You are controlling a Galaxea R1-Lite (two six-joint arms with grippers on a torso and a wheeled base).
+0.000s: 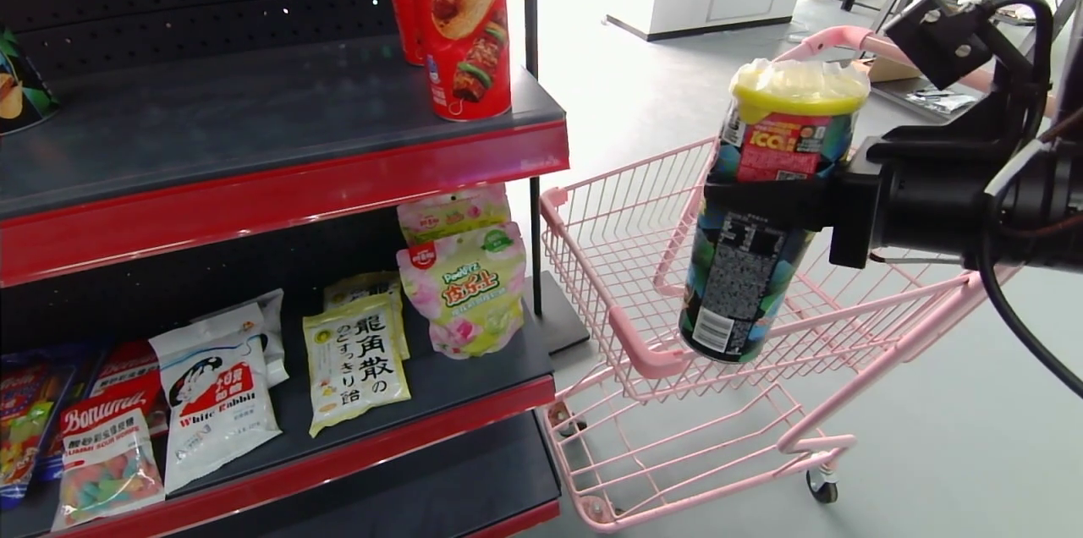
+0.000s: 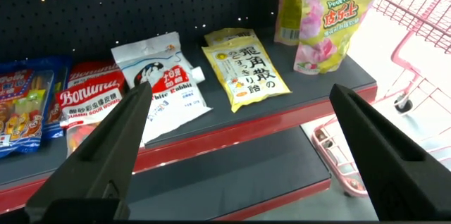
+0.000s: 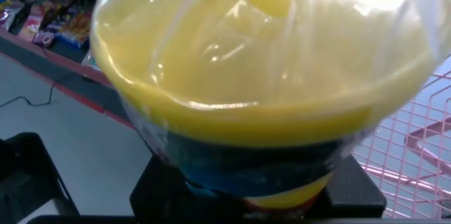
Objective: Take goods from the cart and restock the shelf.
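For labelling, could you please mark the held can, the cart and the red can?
held can [image 1: 744, 284], head view, lower body.
cart [image 1: 647, 360], head view, front rim.
red can [image 1: 470, 22], head view, front label.

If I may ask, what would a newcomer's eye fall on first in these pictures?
First, the yellow-lidded can held over the pink cart by the right gripper, jaws clamped round it. Then the red snack tubes at the upper shelf's right end, and the candy bags on the shelf below.
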